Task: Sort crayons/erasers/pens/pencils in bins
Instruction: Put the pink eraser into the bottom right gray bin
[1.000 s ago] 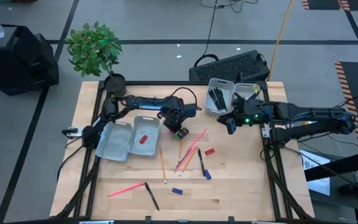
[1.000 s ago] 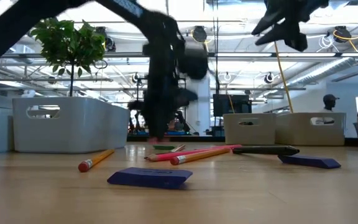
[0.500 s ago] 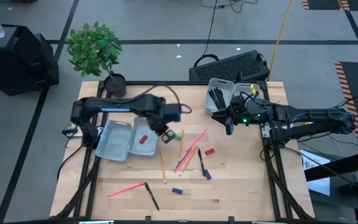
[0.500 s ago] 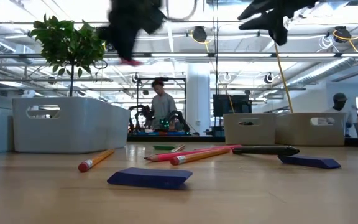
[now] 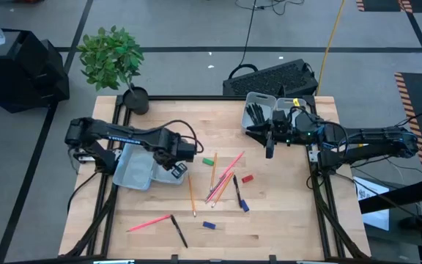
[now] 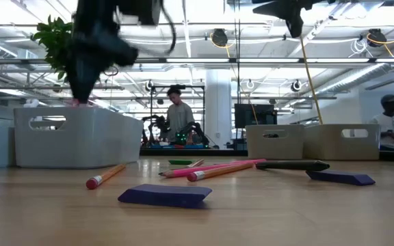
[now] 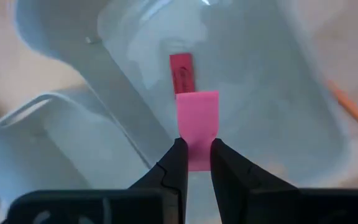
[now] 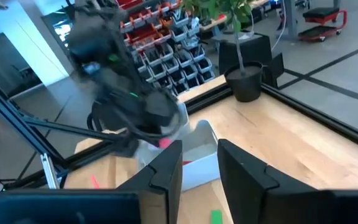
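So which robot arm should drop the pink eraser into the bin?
Left. Its pincer already grips the pink eraser right above the bin holding a red eraser. The right pincer is far away.

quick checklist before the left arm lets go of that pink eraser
1. Left pincer shut on pink eraser: ok.
2. Eraser is over the eraser bin, not the neighbouring bin: ok.
3. Right kind of bin, a red eraser already lies inside: ok.
4. Drop height above the bin floor: cannot tell.
5. Right pincer hangs empty and open near the pen bin, well away: ok.
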Available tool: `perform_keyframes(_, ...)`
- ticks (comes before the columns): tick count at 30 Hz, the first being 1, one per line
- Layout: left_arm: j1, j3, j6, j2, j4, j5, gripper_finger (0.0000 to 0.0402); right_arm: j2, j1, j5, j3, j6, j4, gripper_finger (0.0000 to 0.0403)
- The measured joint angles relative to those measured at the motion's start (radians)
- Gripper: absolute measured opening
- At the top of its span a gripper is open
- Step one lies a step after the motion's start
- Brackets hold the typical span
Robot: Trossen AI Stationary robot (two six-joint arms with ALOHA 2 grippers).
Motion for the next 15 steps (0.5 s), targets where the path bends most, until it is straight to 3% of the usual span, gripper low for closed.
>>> perform_keyframes(8,0.072,-0.228,-0.052,0.006,0.273,0.073,0.0056,0.023,0.000,0.000,0.000,0.027,0.023,0.0093)
perform_keyframes(15,0.113,-0.291,-0.052,0.004,0.469,0.102,0.0067,0.025,0.000,0.000,0.000,0.042,0.040,0.0093)
